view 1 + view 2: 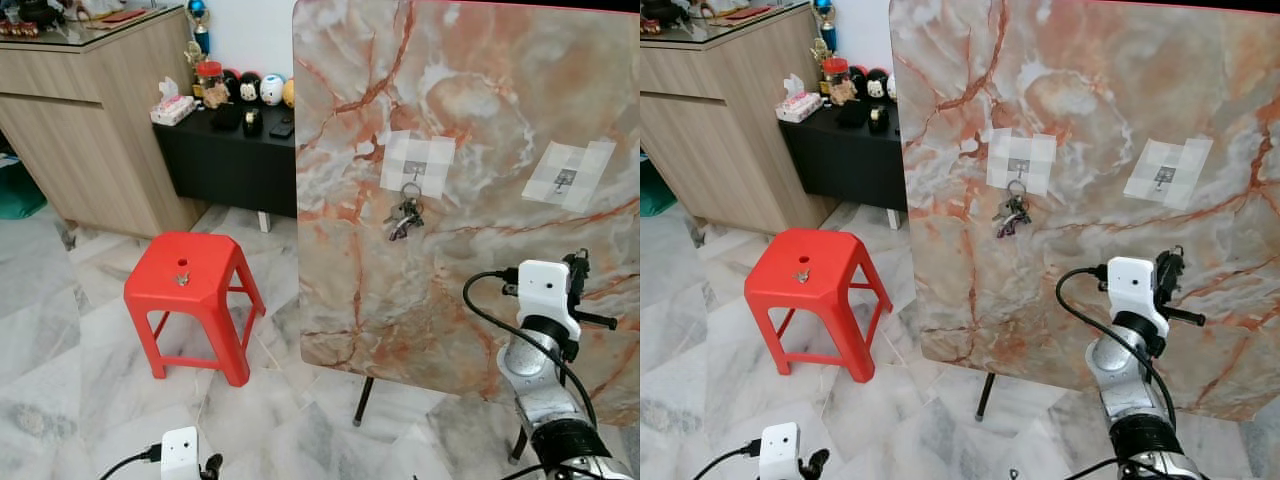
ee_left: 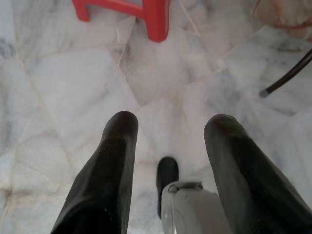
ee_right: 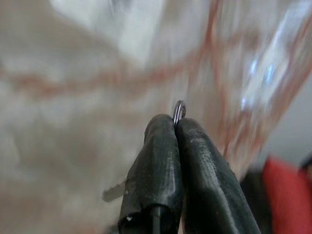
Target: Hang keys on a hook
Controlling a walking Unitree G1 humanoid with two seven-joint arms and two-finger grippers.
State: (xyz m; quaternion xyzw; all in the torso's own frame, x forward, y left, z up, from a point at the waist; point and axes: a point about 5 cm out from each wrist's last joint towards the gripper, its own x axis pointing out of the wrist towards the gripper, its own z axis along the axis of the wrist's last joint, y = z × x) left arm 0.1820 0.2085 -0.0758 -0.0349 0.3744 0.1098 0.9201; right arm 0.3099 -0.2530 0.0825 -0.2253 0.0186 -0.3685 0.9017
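Between the right hand's [image 3: 176, 127] clenched fingers sits a key ring [image 3: 179, 110], key blade [image 3: 113, 192] dangling: light, rigid, slippery metal, best pinched at the ring. Free hook [image 1: 565, 180] on marble board [image 1: 480, 60]; other keys [image 1: 405, 218] hang already. Left hand [image 2: 170, 131] released, low over floor [image 2: 63, 97] near red stool [image 1: 185, 275].

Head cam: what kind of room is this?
Probably a home living area: marble-tile floor, a wooden cabinet, a low black table of trinkets, a red plastic stool.
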